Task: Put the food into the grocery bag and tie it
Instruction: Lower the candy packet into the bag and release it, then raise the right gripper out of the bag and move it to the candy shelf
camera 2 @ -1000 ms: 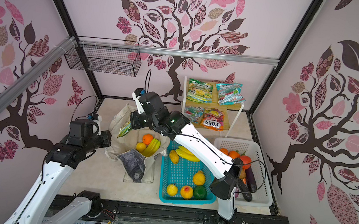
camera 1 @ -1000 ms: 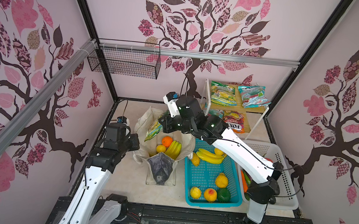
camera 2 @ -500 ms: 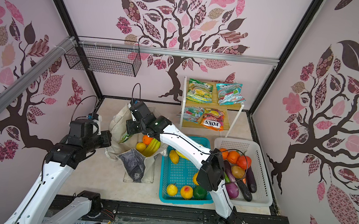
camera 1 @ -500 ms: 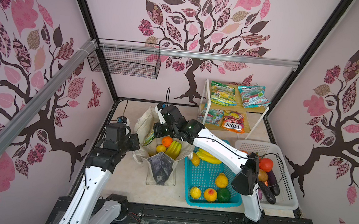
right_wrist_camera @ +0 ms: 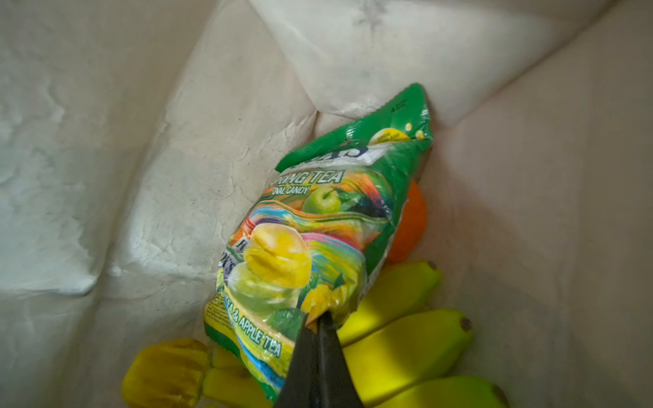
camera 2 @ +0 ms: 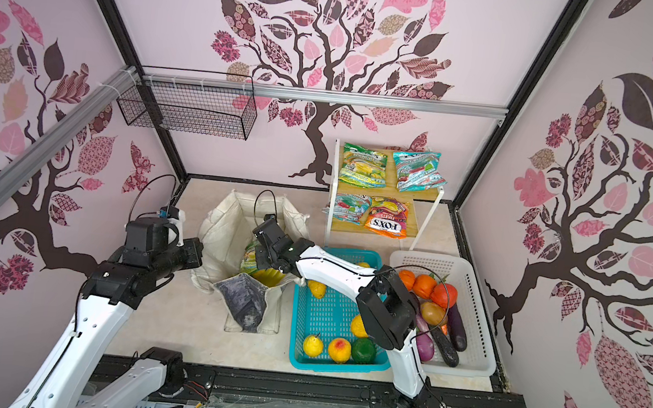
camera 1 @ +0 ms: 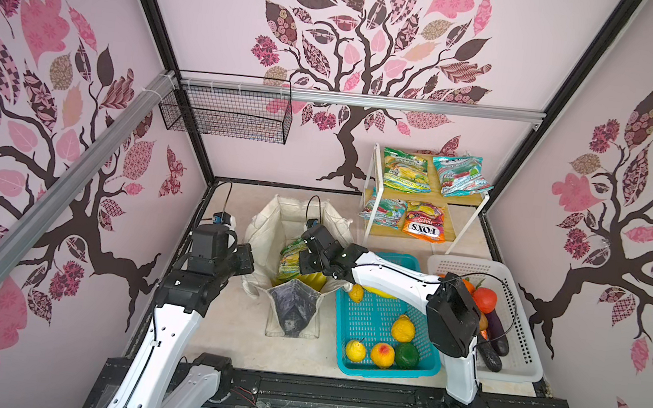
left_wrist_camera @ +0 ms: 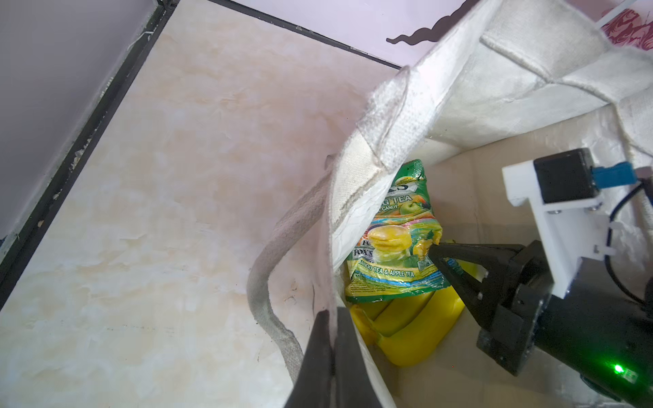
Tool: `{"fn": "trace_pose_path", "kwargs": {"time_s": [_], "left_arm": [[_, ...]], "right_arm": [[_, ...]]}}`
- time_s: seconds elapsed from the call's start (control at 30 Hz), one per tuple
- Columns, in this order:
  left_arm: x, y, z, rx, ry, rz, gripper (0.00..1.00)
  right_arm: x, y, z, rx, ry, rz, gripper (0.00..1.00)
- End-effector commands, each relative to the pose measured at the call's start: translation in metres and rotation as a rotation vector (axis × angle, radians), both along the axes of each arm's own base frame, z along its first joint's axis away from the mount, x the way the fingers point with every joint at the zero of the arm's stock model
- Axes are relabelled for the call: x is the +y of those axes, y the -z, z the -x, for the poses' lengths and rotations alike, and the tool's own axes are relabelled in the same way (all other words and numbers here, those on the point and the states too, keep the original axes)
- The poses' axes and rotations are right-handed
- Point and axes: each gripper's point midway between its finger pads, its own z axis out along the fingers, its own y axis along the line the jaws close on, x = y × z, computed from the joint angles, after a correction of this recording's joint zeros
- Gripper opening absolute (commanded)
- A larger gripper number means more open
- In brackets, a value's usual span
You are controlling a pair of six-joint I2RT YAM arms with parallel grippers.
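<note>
My right claw (right_wrist_camera: 319, 319) pinches the green FOX'S Spring Tea packet (right_wrist_camera: 318, 229) inside the canvas tote (left_wrist_camera: 388, 116); my left claw (left_wrist_camera: 332, 318) clamps its nine-o'clock rim.

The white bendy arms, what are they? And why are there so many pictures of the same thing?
They are two robot arms. Two pictures come from two cameras high above, looking down at everything. The other two come from small cameras on the arms' wrists, close up. The left tool pinches the rim of the grocery bag. The right tool reaches inside, pinching a green candy packet above the bananas and an orange. On the table beside the bag stand a teal basket of toy fruit, a white basket of toy vegetables, and a small shelf with more packets.
</note>
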Motion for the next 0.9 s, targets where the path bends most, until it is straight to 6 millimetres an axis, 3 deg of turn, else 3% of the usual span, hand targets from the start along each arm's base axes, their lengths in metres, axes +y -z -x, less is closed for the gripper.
{"fn": "trace_pose_path", "kwargs": {"time_s": [0.0,0.1,0.2,0.33,0.5,0.53,0.57,0.87], "left_arm": [[-0.003,0.006,-0.001,0.004,0.012,0.011,0.00],[-0.002,0.006,-0.001,0.001,0.010,0.011,0.00],[-0.002,0.007,-0.001,0.005,0.008,0.010,0.00],[-0.002,0.007,-0.001,0.007,0.007,0.009,0.00],[-0.001,0.009,-0.002,0.014,0.005,0.007,0.00],[-0.001,0.009,-0.002,0.014,0.004,0.006,0.00],[-0.001,0.010,-0.002,0.016,0.002,0.005,0.00],[0.002,0.011,-0.002,0.021,-0.009,-0.006,0.00]], "right_arm": [[-0.010,-0.058,-0.006,-0.100,0.066,-0.083,0.00],[-0.013,-0.060,-0.006,-0.101,0.068,-0.082,0.00],[-0.013,-0.061,-0.003,-0.099,0.065,-0.085,0.13],[-0.014,-0.067,0.001,-0.090,0.051,-0.093,0.49],[-0.026,-0.092,0.008,-0.111,0.065,-0.136,0.76],[-0.028,-0.098,0.011,-0.114,0.061,-0.152,0.92],[-0.030,-0.104,0.014,-0.119,0.056,-0.166,0.99],[-0.070,-0.178,0.035,-0.194,0.103,-0.287,1.00]]}}
